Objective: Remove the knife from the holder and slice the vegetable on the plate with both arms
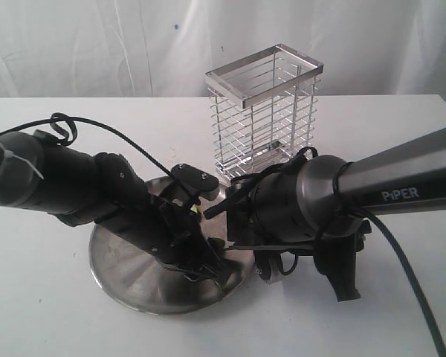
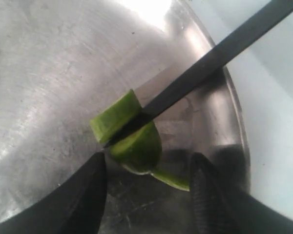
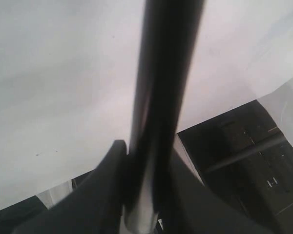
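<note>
Right gripper clamps the slim all-black knife, blade bedded in the small glossy green chilli near the rim of the round brushed-steel plate; tall chrome wire holder sits beyond the plate. Left gripper has its jaws apart astride the chilli's stem end, no pinch that we can see. We'd worry the loose chilli skids on the slick plate under blade pressure, or the blade drifts into a left finger.
</note>
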`<state>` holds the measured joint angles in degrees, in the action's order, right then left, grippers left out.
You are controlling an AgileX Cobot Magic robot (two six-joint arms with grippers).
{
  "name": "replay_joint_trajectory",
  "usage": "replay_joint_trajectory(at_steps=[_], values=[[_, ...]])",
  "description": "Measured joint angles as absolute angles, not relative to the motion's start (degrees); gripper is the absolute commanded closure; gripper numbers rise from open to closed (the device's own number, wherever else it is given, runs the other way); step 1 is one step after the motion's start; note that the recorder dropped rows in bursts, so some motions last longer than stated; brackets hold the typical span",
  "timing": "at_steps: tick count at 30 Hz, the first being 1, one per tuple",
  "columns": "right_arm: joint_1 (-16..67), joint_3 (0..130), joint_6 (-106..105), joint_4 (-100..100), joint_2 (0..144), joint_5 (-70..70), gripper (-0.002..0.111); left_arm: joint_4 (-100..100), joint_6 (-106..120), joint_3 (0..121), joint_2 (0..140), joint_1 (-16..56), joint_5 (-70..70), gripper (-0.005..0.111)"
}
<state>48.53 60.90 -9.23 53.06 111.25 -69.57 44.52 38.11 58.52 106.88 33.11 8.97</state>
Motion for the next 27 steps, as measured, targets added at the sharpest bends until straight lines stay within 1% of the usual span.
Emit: replay_joint_trajectory(at_steps=[3, 6, 8, 13, 21, 24, 27], values=[[48.53, 60.90, -9.23, 53.06, 111.25, -69.57, 0.108, 45.11, 37.99, 58.85, 107.53, 33.14, 8.39, 0.051], [48.53, 60.90, -9.23, 53.06, 111.25, -69.57, 0.108, 45.44, 37.90, 59.00, 107.99, 33.23, 7.76, 0.054], [48.53, 60.90, -9.23, 53.06, 111.25, -69.57, 0.108, 45.53, 37.74, 59.12, 108.21, 33.34, 7.10, 0.057], [48.53, 60.90, -9.23, 53.06, 111.25, -69.57, 0.108, 45.63, 37.52, 59.12, 108.50, 33.34, 5.71, 0.070], [48.53, 60.90, -9.23, 53.06, 111.25, -69.57, 0.108, 44.18, 37.52, 59.12, 108.72, 33.34, 5.79, 0.070], [48.53, 60.90, -9.23, 53.06, 111.25, -69.57, 0.108, 43.94, 37.52, 59.37, 108.94, 33.34, 5.79, 0.074], [48.53, 60.90, -9.23, 53.06, 111.25, -69.57, 0.108, 44.17, 37.52, 59.58, 109.19, 32.21, 6.54, 0.074]])
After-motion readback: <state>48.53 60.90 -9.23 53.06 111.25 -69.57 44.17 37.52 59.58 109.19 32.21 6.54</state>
